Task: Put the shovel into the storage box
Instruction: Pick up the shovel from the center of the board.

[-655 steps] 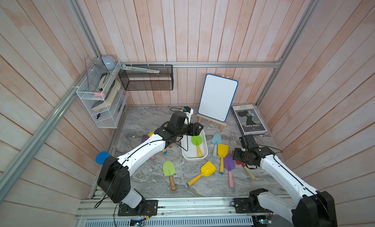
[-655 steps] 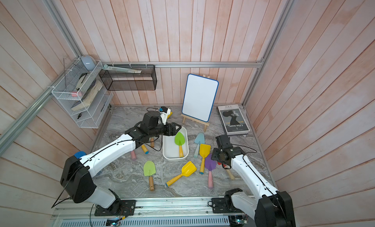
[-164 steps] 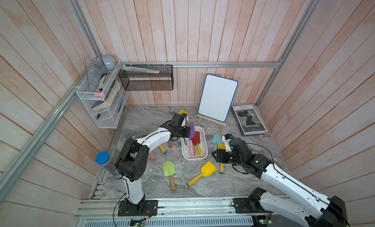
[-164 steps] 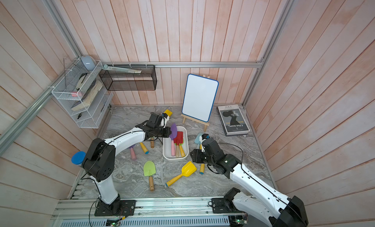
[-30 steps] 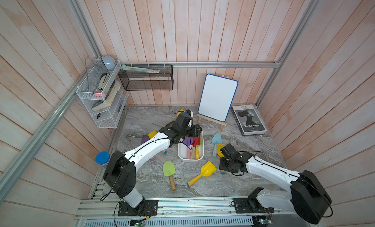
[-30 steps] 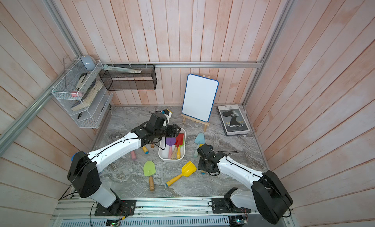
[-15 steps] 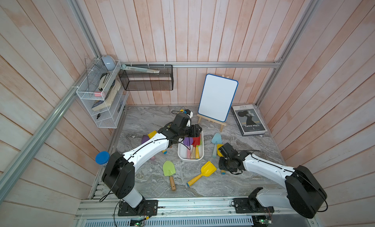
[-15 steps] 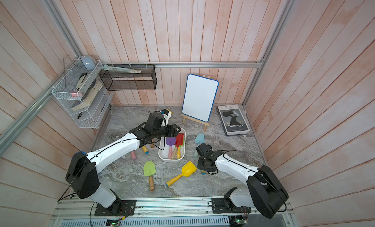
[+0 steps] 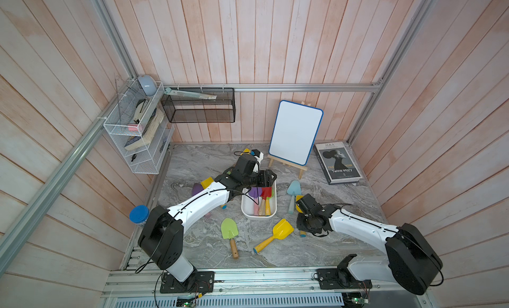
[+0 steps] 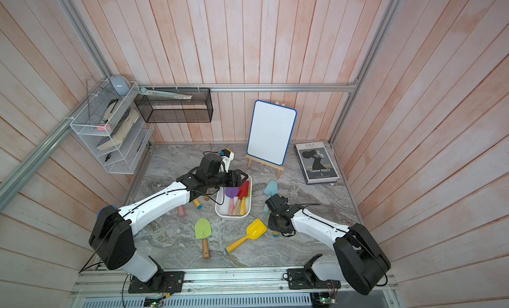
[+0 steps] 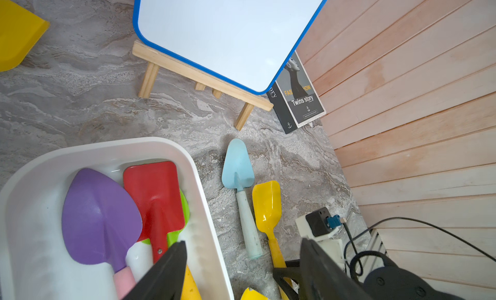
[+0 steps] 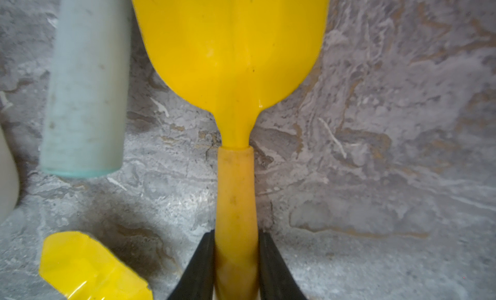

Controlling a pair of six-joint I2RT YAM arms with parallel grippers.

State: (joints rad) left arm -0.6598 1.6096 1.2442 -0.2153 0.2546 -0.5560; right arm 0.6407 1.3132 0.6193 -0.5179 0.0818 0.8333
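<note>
In a top view, the left gripper hangs with jaws spread over the far end of the storage box. In the left wrist view, the yellow shovel lies outside the storage box, just beside it. In the right wrist view, the right gripper pinches the yellow shovel by its handle.

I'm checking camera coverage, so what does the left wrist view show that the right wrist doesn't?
Left wrist only: the purple shovel and red shovel in the storage box, the whiteboard, the book, and the left gripper with fingers apart. Right wrist only: how the fingers of the right gripper press both sides of the yellow shovel handle. Both: that yellow shovel, the light blue shovel beside it, and the marble tabletop.
</note>
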